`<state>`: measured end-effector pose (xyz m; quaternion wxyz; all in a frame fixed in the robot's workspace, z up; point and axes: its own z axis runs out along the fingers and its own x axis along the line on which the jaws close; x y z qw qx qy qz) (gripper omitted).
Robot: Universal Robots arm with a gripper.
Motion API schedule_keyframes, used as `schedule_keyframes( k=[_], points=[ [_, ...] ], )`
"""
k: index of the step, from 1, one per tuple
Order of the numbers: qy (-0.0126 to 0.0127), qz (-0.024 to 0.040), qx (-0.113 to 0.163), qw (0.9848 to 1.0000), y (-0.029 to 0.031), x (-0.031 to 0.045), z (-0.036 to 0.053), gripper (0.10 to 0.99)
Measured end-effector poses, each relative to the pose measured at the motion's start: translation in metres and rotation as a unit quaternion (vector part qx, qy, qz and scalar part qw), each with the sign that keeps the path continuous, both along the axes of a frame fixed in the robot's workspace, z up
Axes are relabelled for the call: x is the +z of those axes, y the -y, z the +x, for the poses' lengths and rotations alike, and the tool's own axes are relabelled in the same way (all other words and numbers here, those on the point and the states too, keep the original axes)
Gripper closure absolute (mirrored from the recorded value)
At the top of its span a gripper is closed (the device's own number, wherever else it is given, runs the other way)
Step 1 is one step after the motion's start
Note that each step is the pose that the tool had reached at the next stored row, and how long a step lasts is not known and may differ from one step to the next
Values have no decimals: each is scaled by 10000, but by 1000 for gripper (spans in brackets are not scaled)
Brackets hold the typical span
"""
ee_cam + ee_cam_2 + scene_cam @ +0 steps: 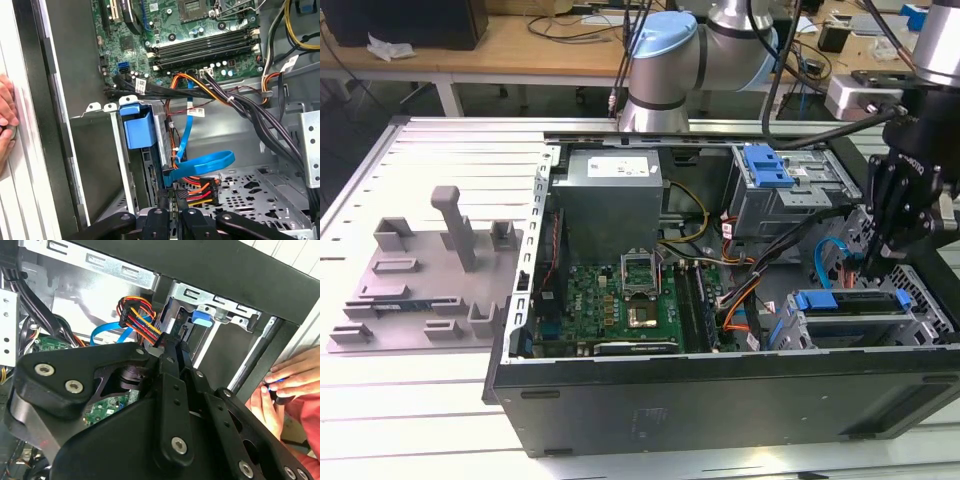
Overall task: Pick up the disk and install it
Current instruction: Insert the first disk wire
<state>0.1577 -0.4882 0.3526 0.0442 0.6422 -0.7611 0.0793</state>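
Lab benches with cables run behind a slatted metal table (440, 400) that carries an open computer case (720, 400). At the exterior view's right the gripper (876, 262) points down into the case's near right corner, over the drive cage (920, 320). The disk (850, 300) sits in that cage, just below the pincer and toward the near side, its long axis running left to right across the exterior view. Its blue frame (137, 127) shows in the first wrist view beside a blue ribbon cable (200, 162). Whether the pincer is apart, together or clamped on the disk, I cannot tell: its own links hide the contact. A person's hand (287, 385) is cut off at the first wrist view's edge.
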Motion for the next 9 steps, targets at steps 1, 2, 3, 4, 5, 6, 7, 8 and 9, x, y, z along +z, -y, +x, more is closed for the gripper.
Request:
schedule_keyframes(
  k=[1, 2, 3, 4, 5, 6, 7, 8, 9],
  points=[
    [0, 4, 29, 10000, 0, 0, -1, 922],
    [0, 6, 77, 10000, 3, 3, -2, 922],
    [0, 21, 93, 10000, 13, 6, -3, 922],
    [0, 52, 124, 9999, 29, 10, -4, 922],
    [0, 58, 142, 9999, 35, 10, -5, 922],
    [0, 62, 162, 9998, 40, 10, -6, 922],
    [0, 67, 199, 9998, 45, 10, -8, 922],
    [0, 71, 249, 9997, 50, 11, -10, 922],
    [0, 80, 285, 9996, 58, 12, -10, 922]
  ],
)
